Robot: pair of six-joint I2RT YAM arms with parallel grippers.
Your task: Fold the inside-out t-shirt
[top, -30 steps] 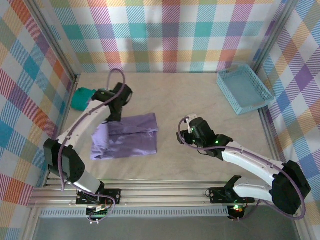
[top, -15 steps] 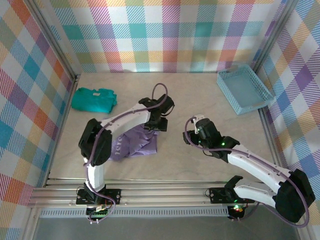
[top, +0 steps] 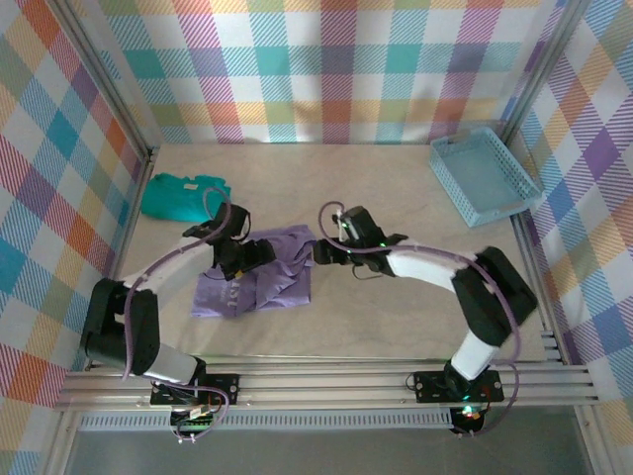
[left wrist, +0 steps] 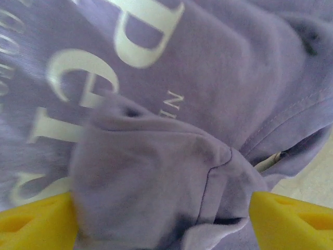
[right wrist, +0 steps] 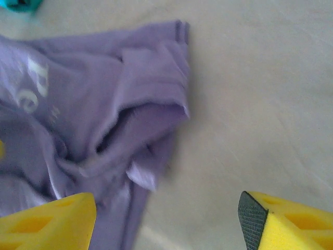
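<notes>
Table (top: 396, 203): pale, bearing the cloth.
Inside-out t-shirt (top: 269, 285): lavender, rumpled, left of table centre, white lettering showing.
Left gripper (left wrist: 161, 213): fingers spread wide, bunched shirt fabric between; possibly touching.
Right gripper (right wrist: 166, 216): fingers apart at shirt's right edge, gripping nothing.

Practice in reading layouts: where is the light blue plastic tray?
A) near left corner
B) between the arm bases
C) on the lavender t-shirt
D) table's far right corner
D: the light blue plastic tray sits in the table's far right corner, apart from the lavender fabric t-shirt.
</notes>
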